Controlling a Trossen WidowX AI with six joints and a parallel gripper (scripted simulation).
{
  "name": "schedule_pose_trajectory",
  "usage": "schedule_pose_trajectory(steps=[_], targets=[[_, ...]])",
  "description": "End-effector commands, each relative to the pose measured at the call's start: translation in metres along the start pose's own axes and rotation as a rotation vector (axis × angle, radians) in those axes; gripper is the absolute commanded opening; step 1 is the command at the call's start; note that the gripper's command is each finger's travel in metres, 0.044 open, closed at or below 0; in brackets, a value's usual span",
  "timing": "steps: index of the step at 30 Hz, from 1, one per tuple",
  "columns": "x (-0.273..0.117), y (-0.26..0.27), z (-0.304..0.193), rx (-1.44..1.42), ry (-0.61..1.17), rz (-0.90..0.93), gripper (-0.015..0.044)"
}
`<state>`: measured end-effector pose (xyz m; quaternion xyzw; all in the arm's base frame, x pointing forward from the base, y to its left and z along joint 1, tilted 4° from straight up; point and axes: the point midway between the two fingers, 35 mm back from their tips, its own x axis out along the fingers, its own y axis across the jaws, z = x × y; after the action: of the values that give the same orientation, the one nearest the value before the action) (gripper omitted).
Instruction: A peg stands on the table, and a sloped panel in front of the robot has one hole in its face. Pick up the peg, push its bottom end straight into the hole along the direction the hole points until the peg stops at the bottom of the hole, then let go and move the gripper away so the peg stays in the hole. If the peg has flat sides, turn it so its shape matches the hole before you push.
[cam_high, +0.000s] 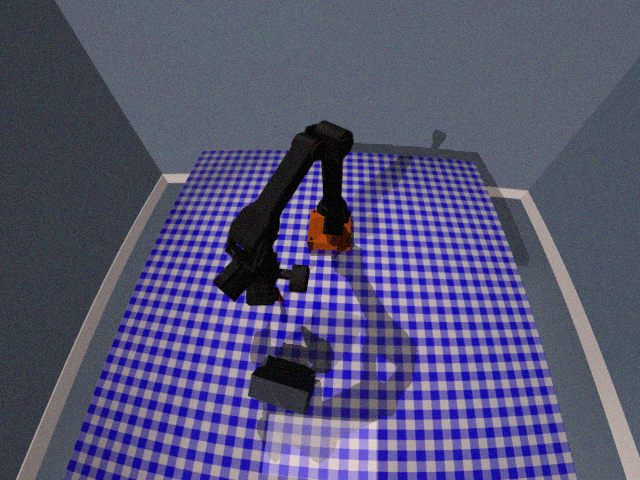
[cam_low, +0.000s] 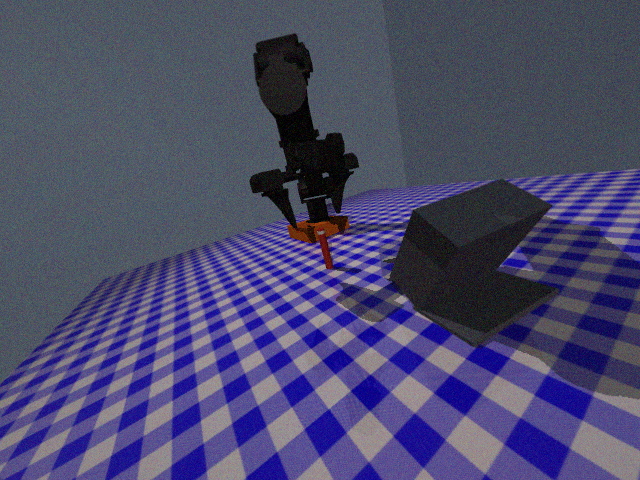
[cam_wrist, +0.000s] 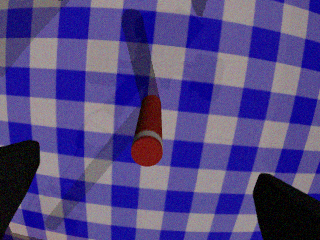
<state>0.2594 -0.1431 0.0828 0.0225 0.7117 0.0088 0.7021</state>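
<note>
A round red peg (cam_low: 325, 249) with a pale band near its top stands upright on the checked cloth. In the wrist view I look down on the peg's top (cam_wrist: 148, 135). My gripper (cam_low: 312, 217) is open and empty, hanging just above the peg, with the fingers pointing down and apart from it. In the wrist view the two dark fingertips flank the lower edge of the picture, and the gripper's middle (cam_wrist: 154, 207) lies a little below the peg. In the top view the gripper (cam_high: 263, 289) hides nearly all of the peg (cam_high: 279, 298). The dark sloped panel (cam_high: 283, 383) (cam_low: 465, 253) stands nearby; its hole does not show.
A pale skirting runs along the foot of the walls on the left and right.
</note>
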Motion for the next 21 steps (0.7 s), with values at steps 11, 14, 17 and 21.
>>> schedule_pose_trajectory(steps=[11,14,17,21], targets=[[0.022,0.000,0.001,-0.002,0.001,0.005,0.0440],[0.027,0.000,0.001,-0.002,0.001,0.005,0.0440],[0.032,0.000,0.001,-0.002,0.001,0.005,0.0440],[0.038,0.000,0.001,-0.002,0.001,0.006,0.0440]])
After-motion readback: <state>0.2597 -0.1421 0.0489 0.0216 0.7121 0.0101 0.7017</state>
